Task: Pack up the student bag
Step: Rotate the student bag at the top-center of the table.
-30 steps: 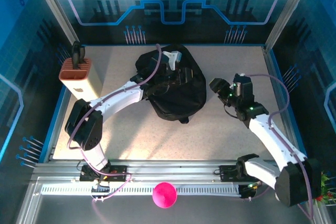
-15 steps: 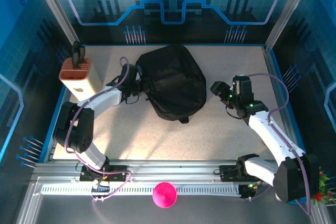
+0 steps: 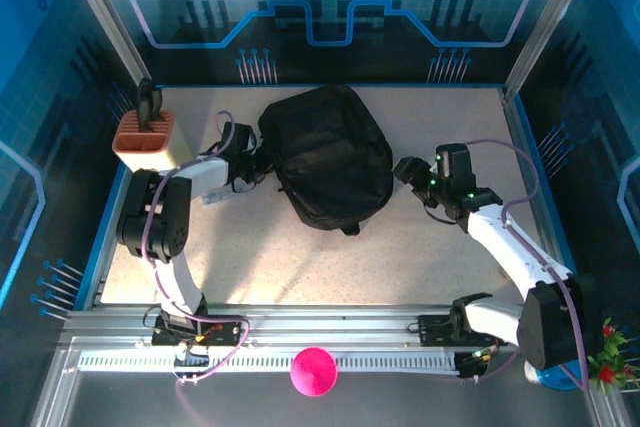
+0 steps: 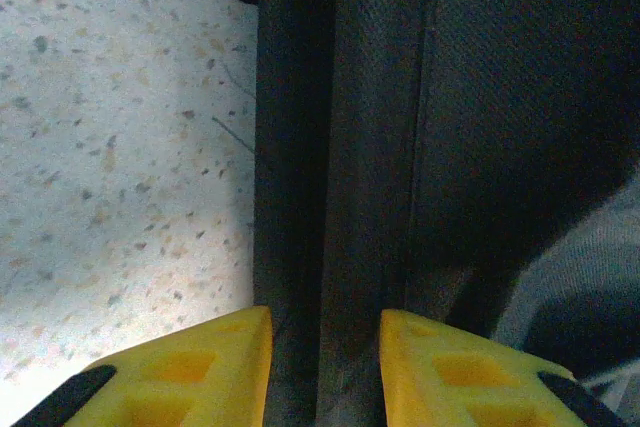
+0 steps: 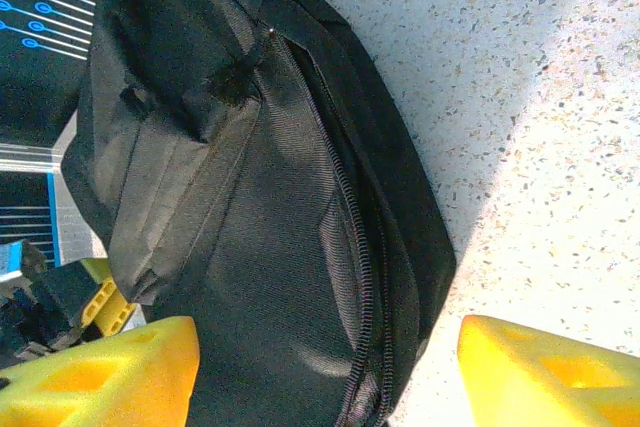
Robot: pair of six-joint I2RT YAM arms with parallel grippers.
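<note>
At the far left stands the tan box [image 3: 152, 150], well apart from the work. Right of it, the left gripper [image 3: 256, 160] sits at the left edge of the student bag [image 3: 330, 157]. The left wrist view has its yellow fingers [image 4: 215, 367] close together on either side of a dark fabric fold. I cannot tell whether they truly pinch it or merely straddle it. The bag lies flat in the far middle of the table [image 3: 430, 247], rounded end toward the near side. Just right of it hovers the right gripper [image 3: 407, 169], fingers spread wide. In the right wrist view the bag's zippered side shows between them, and nothing is held.

The main risk, I judge, is a shallow hold on the left. If the fingers have only a thin seam, a pull could let the fabric slip free, or drag the whole limp bag leftward instead of opening it. The right gripper, closing where it hangs, could catch the outer panel rather than the zipper.

A second ago the left arm reached across the bag toward its far end, and the bag looked rumpled. Now that arm is drawn back to the left edge and the bag lies smooth. The right gripper has edged slightly nearer the bag.
</note>
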